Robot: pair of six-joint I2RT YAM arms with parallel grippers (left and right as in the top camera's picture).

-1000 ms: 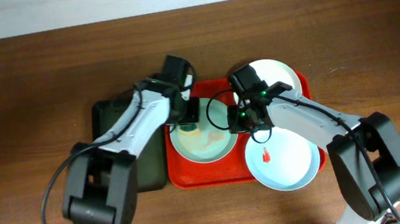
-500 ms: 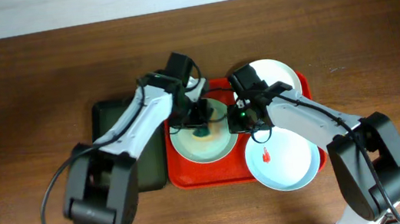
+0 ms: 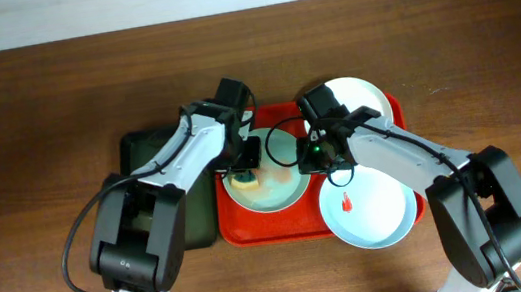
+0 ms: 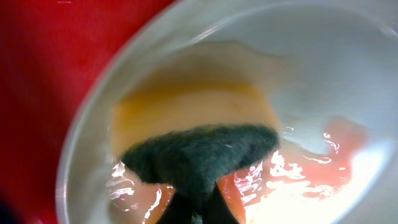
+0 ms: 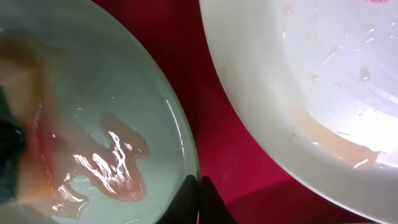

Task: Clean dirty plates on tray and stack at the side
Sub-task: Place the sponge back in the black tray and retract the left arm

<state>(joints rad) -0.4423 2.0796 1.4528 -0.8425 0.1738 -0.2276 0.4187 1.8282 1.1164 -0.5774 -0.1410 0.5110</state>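
On the tray (image 3: 244, 232), left claw (image 4: 196, 210) clamps a fuzzy sponge (image 4: 199, 140) on the glossy plate (image 3: 281, 190); right claw (image 5: 199, 198) pinches its rim.

The white-and-black left arm (image 3: 177, 160) and right arm (image 3: 397, 148) are reaching in toward each other, wrists pointing down, left black two-finger gripper (image 3: 244, 173) and right gripper (image 3: 311, 159) both clamping tight.

Count three plates: the centre plate (image 3: 272, 193), the rear plate (image 3: 365, 97) and the front plate (image 3: 381, 216). Count one distinct red smear (image 3: 347, 203). Count two trays: one red tray (image 3: 242, 233) and one dark green tray (image 3: 140, 147). Count one sponge (image 3: 243, 179). Count two arms, the left arm (image 3: 176, 157) and the right arm (image 3: 397, 148), each with one end effector: the left end effector (image 4: 196, 210) and the right end effector (image 5: 199, 196). Count one tabletop (image 3: 25, 116).
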